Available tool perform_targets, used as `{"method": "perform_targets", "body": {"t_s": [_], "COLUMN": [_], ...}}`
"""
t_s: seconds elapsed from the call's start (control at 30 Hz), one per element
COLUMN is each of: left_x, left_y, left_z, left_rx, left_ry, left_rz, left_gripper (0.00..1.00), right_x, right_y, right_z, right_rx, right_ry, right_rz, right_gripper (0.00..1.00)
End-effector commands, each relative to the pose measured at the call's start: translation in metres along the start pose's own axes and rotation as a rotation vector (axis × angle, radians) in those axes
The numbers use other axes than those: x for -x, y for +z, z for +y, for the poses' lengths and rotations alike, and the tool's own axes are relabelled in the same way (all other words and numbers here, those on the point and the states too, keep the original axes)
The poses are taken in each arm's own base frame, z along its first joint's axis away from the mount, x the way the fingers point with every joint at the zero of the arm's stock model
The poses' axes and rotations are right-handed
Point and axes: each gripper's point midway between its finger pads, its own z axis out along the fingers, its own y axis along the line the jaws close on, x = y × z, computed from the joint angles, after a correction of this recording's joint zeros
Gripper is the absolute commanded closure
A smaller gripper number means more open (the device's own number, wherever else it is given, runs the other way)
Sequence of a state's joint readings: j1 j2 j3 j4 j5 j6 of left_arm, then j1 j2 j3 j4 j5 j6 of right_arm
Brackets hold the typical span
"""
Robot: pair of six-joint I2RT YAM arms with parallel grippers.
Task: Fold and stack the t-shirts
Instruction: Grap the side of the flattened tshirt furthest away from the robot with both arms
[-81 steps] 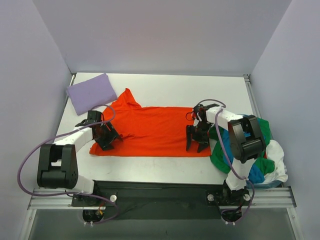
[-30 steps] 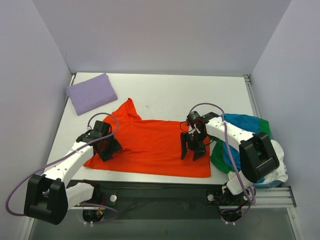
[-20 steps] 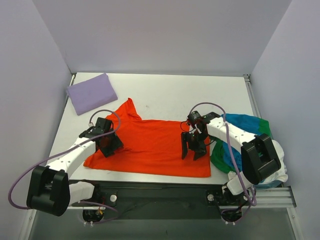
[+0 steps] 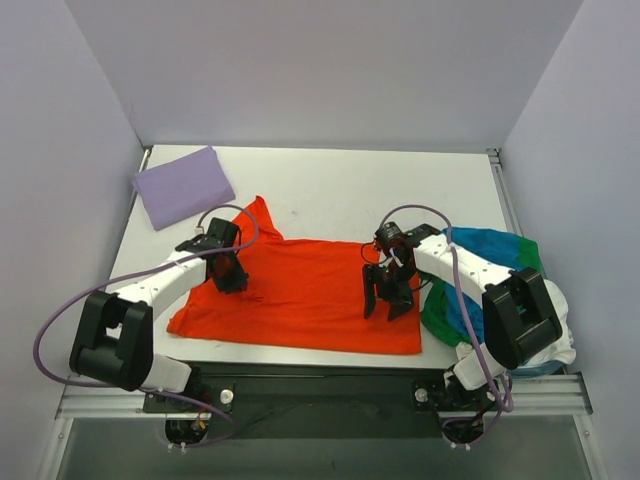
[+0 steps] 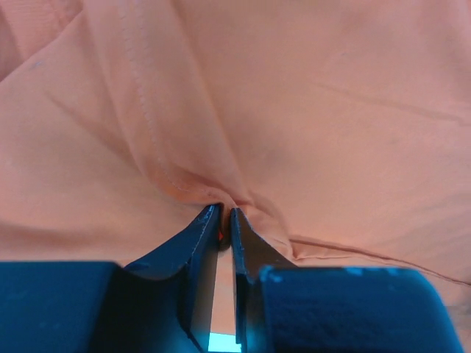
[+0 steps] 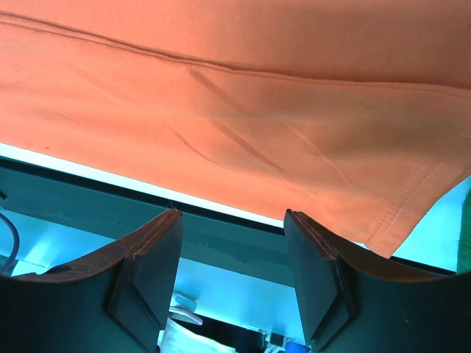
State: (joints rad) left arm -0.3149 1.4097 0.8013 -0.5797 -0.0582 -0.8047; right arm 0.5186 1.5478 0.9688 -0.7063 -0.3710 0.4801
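Note:
The orange-red t-shirt [image 4: 310, 290] lies spread flat across the middle of the table. My left gripper [image 4: 228, 272] is down on its left part, near the sleeve. In the left wrist view the jaws are pinched on a raised fold of the orange cloth [image 5: 184, 176], with wrinkles running out from the grip [image 5: 224, 215]. My right gripper [image 4: 390, 303] hovers over the shirt's right end, open. Nothing is between its fingers [image 6: 313, 272], and the shirt's hem [image 6: 397, 213] shows beyond them. A folded lavender t-shirt [image 4: 182, 186] rests at the back left.
A loose heap at the right edge holds a green t-shirt [image 4: 437, 308], a blue one [image 4: 490, 243] and a white one [image 4: 555, 320]. The table's near edge [image 4: 300, 352] runs just below the orange shirt. Walls close in the left, back and right.
My left gripper has slid back and to the right over the orange shirt and closed on a fold of it. The right arm has stayed put over the last second.

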Motion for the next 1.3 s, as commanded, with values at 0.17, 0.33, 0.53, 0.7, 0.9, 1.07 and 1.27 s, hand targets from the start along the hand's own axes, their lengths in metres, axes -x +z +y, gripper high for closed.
{"method": "perform_targets", "body": {"t_s": [0.17, 0.33, 0.53, 0.7, 0.9, 1.07, 1.27], "left_x": [0.023, 0.026, 0.018, 0.018, 0.018, 0.016, 0.017], "left_y": [-0.004, -0.002, 0.010, 0.015, 0.016, 0.018, 0.002], "left_z": [-0.037, -0.056, -0.067, -0.079, -0.094, -0.102, -0.128], "left_rx": [-0.041, -0.047, -0.028, -0.015, -0.003, 0.027, -0.045], "left_ry": [0.115, 0.184, 0.262, 0.317, 0.365, 0.422, 0.419], "left_rz": [-0.056, -0.048, 0.008, 0.015, 0.017, 0.034, 0.017], "left_gripper": [0.81, 0.81, 0.81, 0.80, 0.75, 0.69, 0.63], "right_x": [-0.004, -0.003, -0.003, -0.003, -0.001, 0.001, 0.004], "right_y": [-0.011, -0.010, -0.008, -0.007, -0.007, -0.007, -0.007], "right_z": [0.000, 0.000, 0.000, 0.000, 0.001, 0.001, 0.002], "right_rx": [-0.019, -0.023, -0.026, -0.028, -0.032, -0.035, -0.039], "right_ry": [0.008, 0.012, 0.015, 0.015, 0.013, 0.011, 0.001], "right_rz": [0.004, 0.008, 0.016, 0.025, 0.032, 0.035, 0.040], "right_gripper": [0.42, 0.42, 0.42, 0.42, 0.42, 0.42, 0.42]}}
